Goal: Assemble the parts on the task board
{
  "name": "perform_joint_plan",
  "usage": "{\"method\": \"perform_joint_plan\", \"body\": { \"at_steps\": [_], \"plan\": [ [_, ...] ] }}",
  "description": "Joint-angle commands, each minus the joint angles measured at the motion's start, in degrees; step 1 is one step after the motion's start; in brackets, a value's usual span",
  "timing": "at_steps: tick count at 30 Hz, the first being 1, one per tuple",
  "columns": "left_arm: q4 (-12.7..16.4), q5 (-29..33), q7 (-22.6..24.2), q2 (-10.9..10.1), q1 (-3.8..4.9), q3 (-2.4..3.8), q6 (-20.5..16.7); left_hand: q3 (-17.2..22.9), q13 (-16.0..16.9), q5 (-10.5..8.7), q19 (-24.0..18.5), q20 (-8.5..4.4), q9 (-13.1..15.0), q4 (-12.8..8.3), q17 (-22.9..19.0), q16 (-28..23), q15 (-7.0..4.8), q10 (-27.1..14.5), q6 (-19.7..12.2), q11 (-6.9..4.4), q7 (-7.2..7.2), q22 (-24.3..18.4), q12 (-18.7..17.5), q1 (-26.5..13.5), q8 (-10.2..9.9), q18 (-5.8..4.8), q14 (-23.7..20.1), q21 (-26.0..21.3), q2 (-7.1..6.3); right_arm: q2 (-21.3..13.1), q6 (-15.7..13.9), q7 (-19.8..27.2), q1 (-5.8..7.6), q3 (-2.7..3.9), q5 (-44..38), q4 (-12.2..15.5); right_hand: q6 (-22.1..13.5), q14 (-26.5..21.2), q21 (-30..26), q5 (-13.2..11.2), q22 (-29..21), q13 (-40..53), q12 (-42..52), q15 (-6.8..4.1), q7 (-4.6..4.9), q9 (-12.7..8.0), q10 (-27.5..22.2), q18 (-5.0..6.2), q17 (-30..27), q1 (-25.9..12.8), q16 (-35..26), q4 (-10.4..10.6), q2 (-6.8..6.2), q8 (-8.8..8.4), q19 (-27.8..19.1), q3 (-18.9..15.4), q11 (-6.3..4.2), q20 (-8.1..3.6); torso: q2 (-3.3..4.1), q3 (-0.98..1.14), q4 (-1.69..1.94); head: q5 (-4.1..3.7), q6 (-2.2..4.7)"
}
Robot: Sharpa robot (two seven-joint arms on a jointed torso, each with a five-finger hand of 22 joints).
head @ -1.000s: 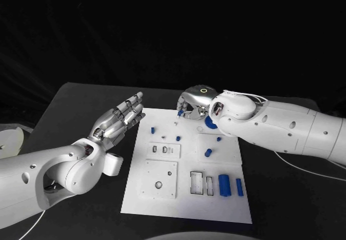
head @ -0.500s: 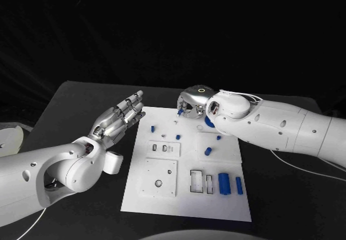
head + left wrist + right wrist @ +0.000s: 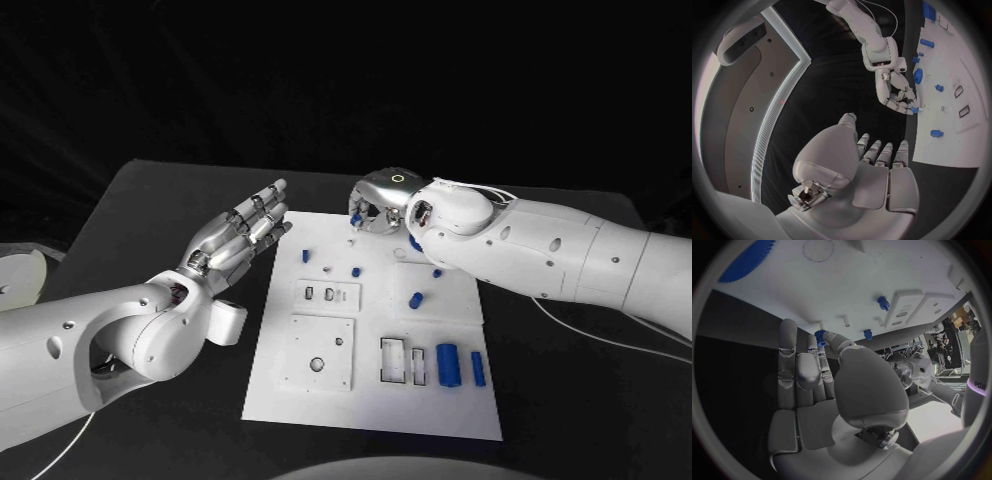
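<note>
Task board, head view: the white plate lies at the centre of the counter. The right hand, a small blue part pinched in its fingertips, has been carried slightly toward 11 o'clock over the board's far edge; insertion is judged imminent. The left hand has stayed flat, fingers apart, holding nothing, at 9 o'clock.

Left wrist view: the left hand is seen spread beside the board.

Right wrist view: the blue part is seen held at the fingertips above the board.
</note>
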Motion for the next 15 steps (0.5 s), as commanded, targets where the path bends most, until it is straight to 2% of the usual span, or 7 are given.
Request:
{"method": "perform_joint_plan", "body": {
  "at_steps": [1, 15],
  "plan": [
    [-0.03, 0.48, 0.24, 0.17, 0.06, 0.04, 1.43, 0.24, 0.06, 0.31, -0.02, 0.41, 0.08, -0.26, 0.08, 0.24, 0.47, 0.02, -0.06, 0.45, 0.14, 0.09, 0.39, 0.6, 0.22, 0.57, -0.11, 0.27, 0.14, 0.01, 1.24, 0.29, -0.6, -0.33, 0.75, -0.16, 0.2, 0.04, 0.38, -0.41, 0.12, 0.0, -0.33, 0.35, -0.14, 6.15, -0.38, 0.1, -0.09, -0.42, -0.37, 0.05, 0.15, 0.42, -0.37, 0.3, 0.2, 0.07, 0.0, -0.03, -0.06, 0.15, -0.01],
    [-0.52, 1.04, -0.18, 0.5, 0.06, 0.04, 1.81, 0.34, 0.08, 0.38, 0.01, 0.47, 0.11, -0.38, 0.09, 0.27, 0.56, 0.08, 0.1, 0.6, 0.36, 0.1, 0.4, 0.69, 0.25, 0.57, -0.08, 0.29, 0.17, -0.8, 2.24, 0.22, -1.0, -0.33, 1.26, 0.48, -0.69, -0.62, 0.24, -0.7, 0.37, 0.01, -1.1, 0.69, 0.06, 6.16, -1.06, 0.06, -1.19, -0.51, -1.34, -0.06, -0.12, -0.28, -0.93, 0.46, 0.61, 0.34, -0.01, -0.07, -0.08, 0.35, 0.04]
  ]
}}
